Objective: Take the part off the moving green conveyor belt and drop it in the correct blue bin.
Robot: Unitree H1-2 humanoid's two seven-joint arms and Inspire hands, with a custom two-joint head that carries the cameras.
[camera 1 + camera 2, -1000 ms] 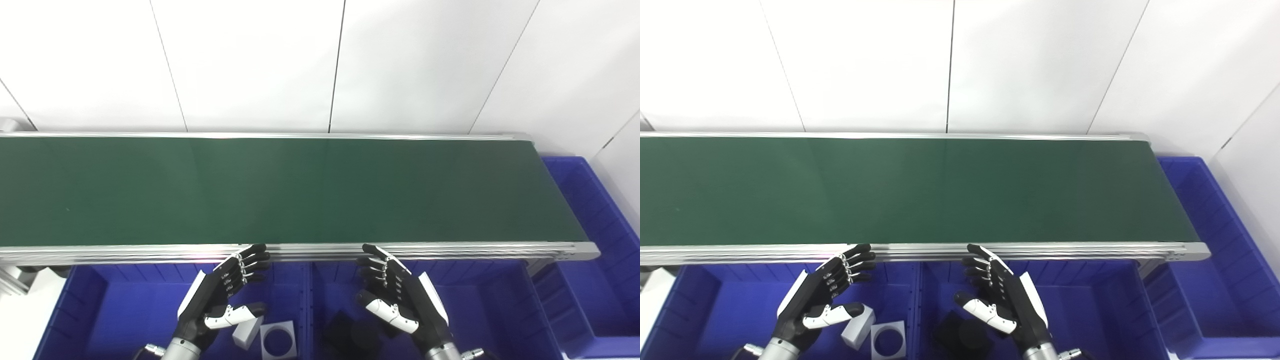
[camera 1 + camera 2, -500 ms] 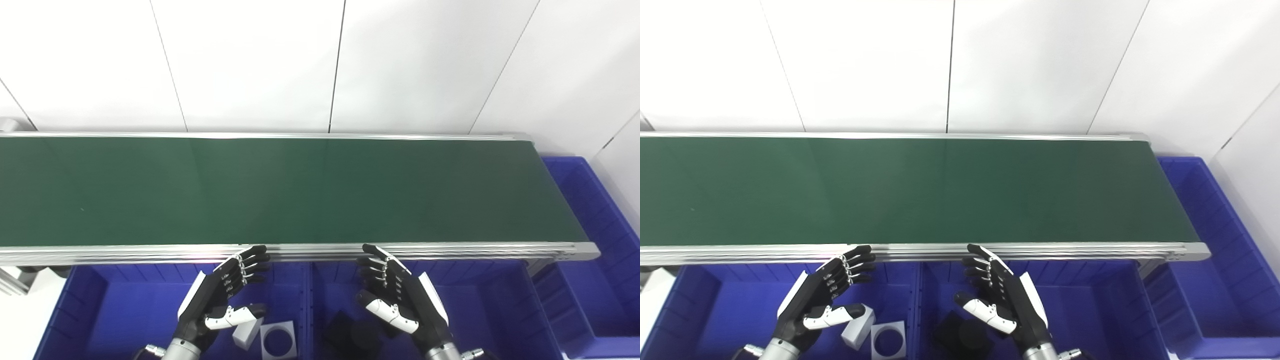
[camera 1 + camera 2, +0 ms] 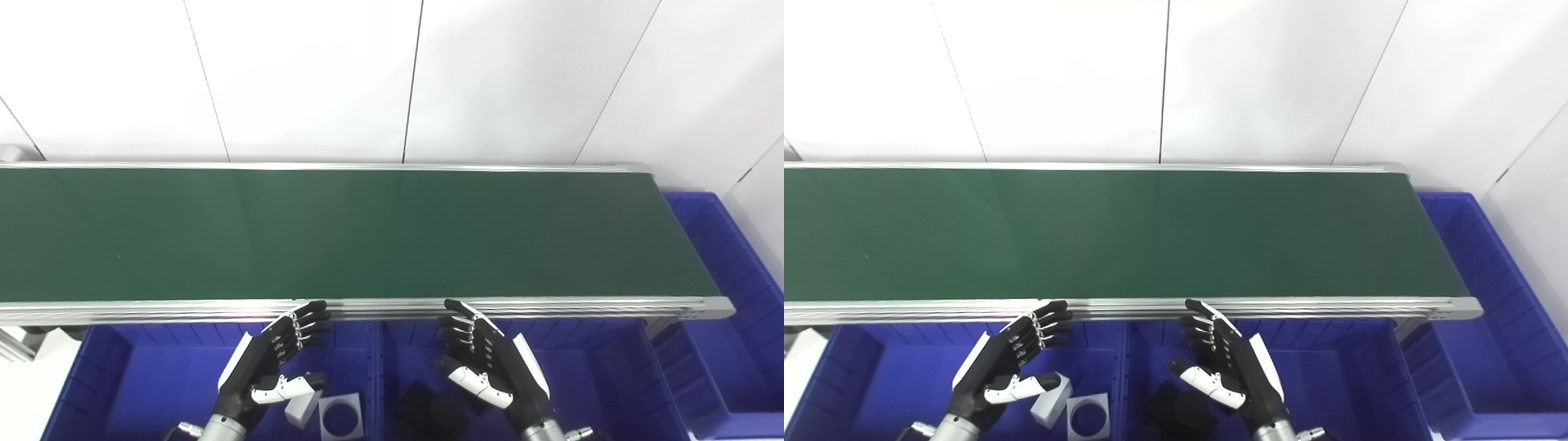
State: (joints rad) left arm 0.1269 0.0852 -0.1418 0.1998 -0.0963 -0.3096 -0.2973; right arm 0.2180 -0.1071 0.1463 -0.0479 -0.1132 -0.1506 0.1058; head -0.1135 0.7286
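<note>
Green conveyor belt (image 3: 367,233): laid across the full width of the view, framed by aluminium rails, set against a white panelled wall. No part is seen on its surface; only a tiny pale speck (image 3: 118,256) is noted near the left end.

Left robot hand (image 3: 269,358): held above the left blue bin (image 3: 122,380), just below the near rail, palm turned inward, fingers spread apart, nothing grasped.

Right robot hand (image 3: 490,361): held above the middle blue bin (image 3: 600,380), mirrored to the left one, fingers likewise spread, nothing grasped.

Left blue bin, contents: a white block (image 3: 304,407), partly hidden under the left thumb, and a white square plate with a round hole (image 3: 340,416), lying just beside it.

Middle blue bin, contents: black parts (image 3: 429,407), among them a round one, grouped near the bin's left wall; shapes are hard to tell against the shadow.

Third blue bin (image 3: 729,294): placed at the belt's right end, contents not discernible.
</note>
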